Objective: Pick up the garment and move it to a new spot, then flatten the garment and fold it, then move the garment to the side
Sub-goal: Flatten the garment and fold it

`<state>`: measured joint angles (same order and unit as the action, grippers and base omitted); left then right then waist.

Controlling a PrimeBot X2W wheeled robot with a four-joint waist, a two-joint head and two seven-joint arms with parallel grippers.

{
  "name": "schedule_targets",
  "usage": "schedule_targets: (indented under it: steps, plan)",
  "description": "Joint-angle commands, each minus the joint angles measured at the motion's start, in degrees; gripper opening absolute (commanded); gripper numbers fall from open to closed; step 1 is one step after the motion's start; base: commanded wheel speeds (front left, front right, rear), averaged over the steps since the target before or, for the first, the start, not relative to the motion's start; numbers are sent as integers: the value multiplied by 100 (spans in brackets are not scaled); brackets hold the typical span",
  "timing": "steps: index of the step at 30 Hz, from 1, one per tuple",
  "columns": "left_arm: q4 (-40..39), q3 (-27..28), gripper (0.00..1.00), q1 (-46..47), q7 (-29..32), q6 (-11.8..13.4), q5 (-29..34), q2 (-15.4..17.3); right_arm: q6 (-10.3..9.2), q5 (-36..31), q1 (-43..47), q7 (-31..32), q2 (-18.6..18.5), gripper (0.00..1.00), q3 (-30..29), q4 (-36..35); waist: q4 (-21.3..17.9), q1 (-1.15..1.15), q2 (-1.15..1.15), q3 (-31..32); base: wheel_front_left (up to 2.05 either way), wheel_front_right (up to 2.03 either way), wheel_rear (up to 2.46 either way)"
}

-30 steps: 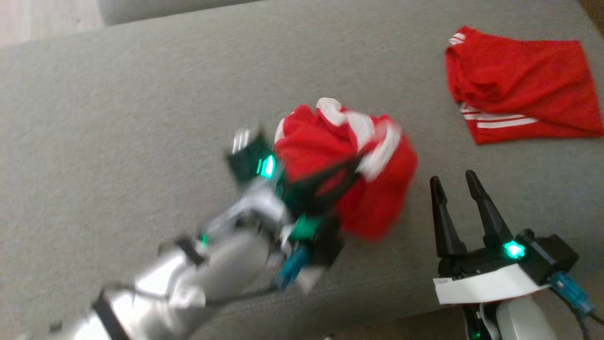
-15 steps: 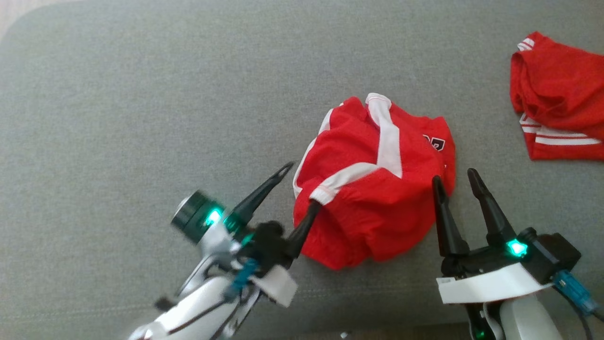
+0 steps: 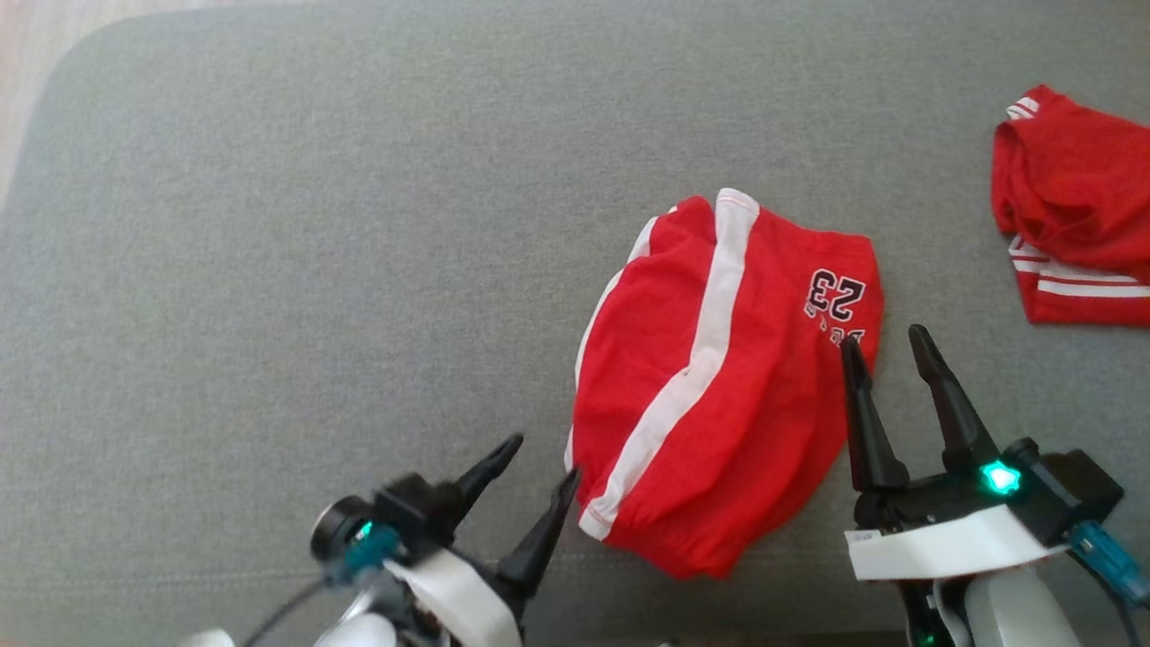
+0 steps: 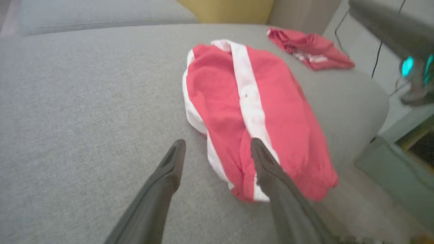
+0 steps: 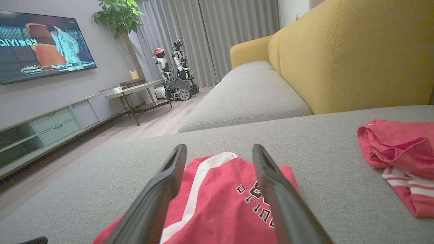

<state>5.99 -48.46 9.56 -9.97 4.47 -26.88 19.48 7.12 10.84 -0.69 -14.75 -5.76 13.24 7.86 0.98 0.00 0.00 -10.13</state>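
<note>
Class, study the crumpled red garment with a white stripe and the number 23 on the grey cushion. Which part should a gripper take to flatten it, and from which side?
Probably the gathered hem at the near end of the red garment, where the white stripe ends: it bunches into a pinchable edge. Come from the robot's left, where the open left gripper stands beside it.

A grey sofa cushion carries crumpled red shorts with a white stripe near its front edge, and a second red garment well apart.
</note>
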Motion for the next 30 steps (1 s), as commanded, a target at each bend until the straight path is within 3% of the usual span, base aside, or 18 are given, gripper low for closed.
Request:
schedule_targets:
  steps: [1, 7, 12, 21, 30]
  plan:
    - [-345, 369, 100, 16, -46, -172, -557, -112, 36, -73, -14, -25, -49, 100, 107, -220, 37, 0, 0, -37, 0, 0, 0]
    - [-674, 886, 100, -543, 467, -728, -2752, -527, 36, -88, -69, -25, -71, 100, 73, -252, 98, 0, 0, -147, 0, 0, 0]
    - [-645, 1149, 100, -786, 1277, -708, -4146, -614, 36, -97, -116, -25, -56, 100, 107, -247, 102, 0, 0, -240, 0, 0, 0]
    - [-532, 1383, 100, -830, 2108, -515, -5413, -766, 36, -92, -201, -25, -40, 100, 134, -239, 49, 0, 0, -319, 0, 0, 0]
    - [-619, 1424, 100, -749, 2349, -474, -5635, -749, 36, -84, -252, -25, -40, 100, 107, -259, -30, 0, 0, -432, 0, 0, 0]
